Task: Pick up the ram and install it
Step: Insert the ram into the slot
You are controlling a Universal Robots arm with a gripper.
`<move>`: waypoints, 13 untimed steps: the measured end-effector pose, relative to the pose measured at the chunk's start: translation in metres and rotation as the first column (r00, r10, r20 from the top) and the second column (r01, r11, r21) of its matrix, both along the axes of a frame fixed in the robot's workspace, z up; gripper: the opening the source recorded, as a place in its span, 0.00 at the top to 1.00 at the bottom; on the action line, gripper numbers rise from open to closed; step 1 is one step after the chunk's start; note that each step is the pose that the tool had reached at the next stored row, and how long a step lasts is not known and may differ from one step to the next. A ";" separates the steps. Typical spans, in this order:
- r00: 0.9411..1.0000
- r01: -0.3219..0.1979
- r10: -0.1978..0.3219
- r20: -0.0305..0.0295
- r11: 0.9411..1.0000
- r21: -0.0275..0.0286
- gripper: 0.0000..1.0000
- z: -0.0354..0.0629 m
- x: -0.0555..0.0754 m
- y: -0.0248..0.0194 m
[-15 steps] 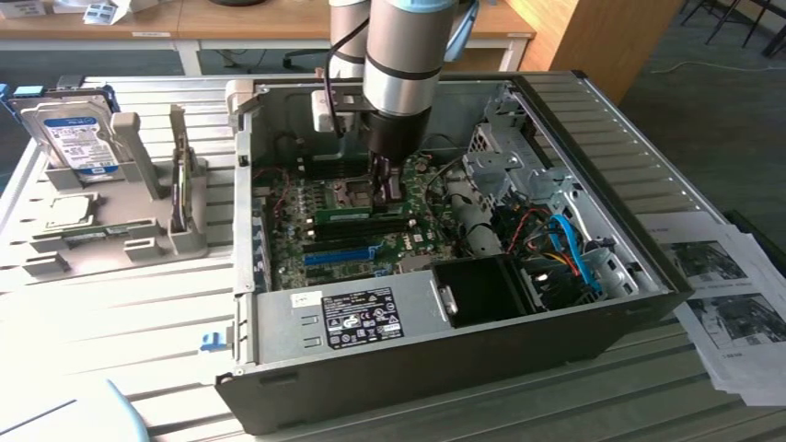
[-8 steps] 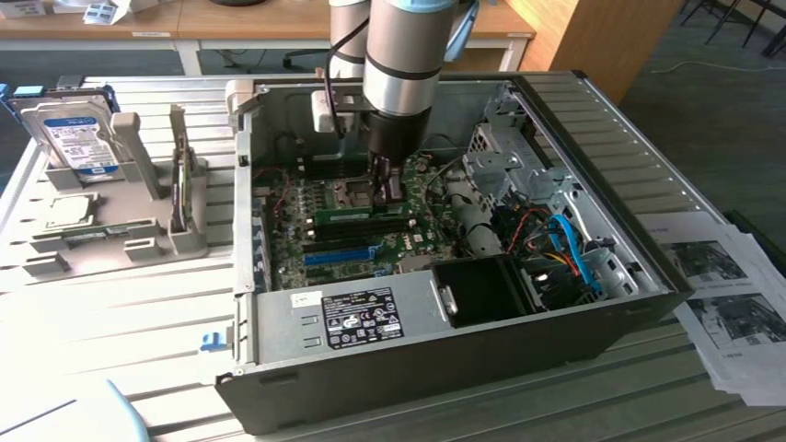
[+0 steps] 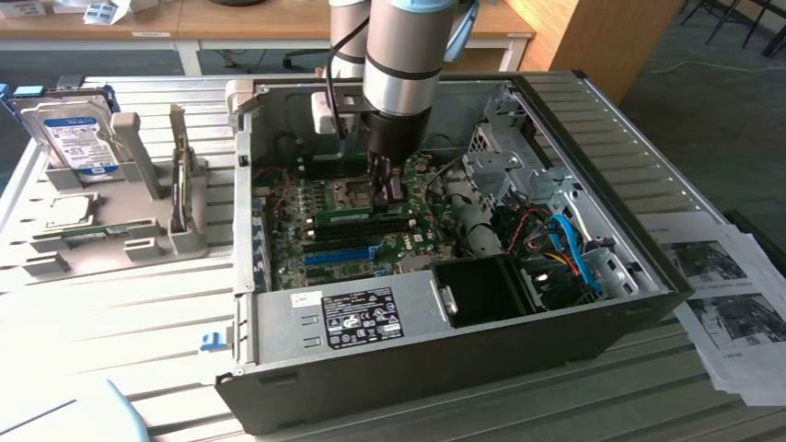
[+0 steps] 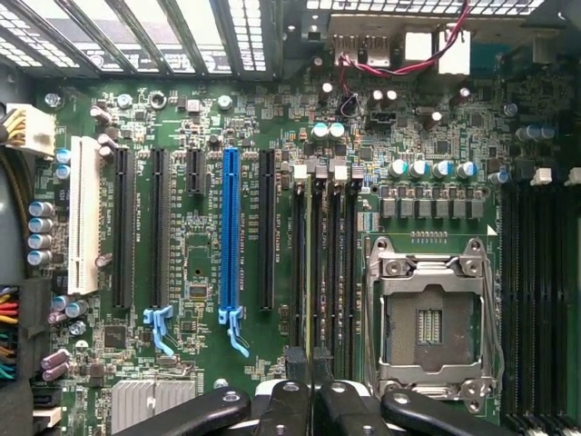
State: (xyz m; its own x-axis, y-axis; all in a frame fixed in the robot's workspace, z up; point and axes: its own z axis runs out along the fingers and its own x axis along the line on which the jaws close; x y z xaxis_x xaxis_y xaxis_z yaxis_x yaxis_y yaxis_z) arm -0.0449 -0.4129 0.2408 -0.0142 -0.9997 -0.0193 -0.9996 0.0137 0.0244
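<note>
Jaws narrow, closed on the ram [image 4: 313, 272]. In the wrist view you see the stick edge-on, a thin line running away from the pinch, standing along one of the black memory slots [image 4: 349, 272] just beside the CPU socket [image 4: 431, 318]. In the exterior view the arm [image 3: 399, 55] reaches straight down into the open case [image 3: 590, 138], and the ram [image 3: 344, 218] shows as a low green strip on the motherboard, reaching toward the exterior view's left from the jaws. You cannot tell whether it is fully seated or only resting in the slot mouth. Handling, as a judgement: treat it as light, stiff and thin, a board that will not flex much before it cracks. The flat faces look smooth, so it could slide in the pinch under a downward push. Best hold is across the two flat faces near the top edge, about mid-length. Keep off the contact edge, and keep the stick square to the slot.
</note>
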 end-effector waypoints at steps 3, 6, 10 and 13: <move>1.000 0.000 0.000 0.000 1.000 0.000 0.89 -0.0020 0.000 -0.0001; 1.000 0.000 0.000 0.000 1.000 0.000 0.89 -0.0036 0.000 -0.0001; 1.000 0.000 0.000 0.001 1.000 0.000 0.89 -0.0063 0.000 -0.0001; 1.000 0.000 0.000 0.001 1.000 -0.001 0.89 -0.0070 0.000 -0.0001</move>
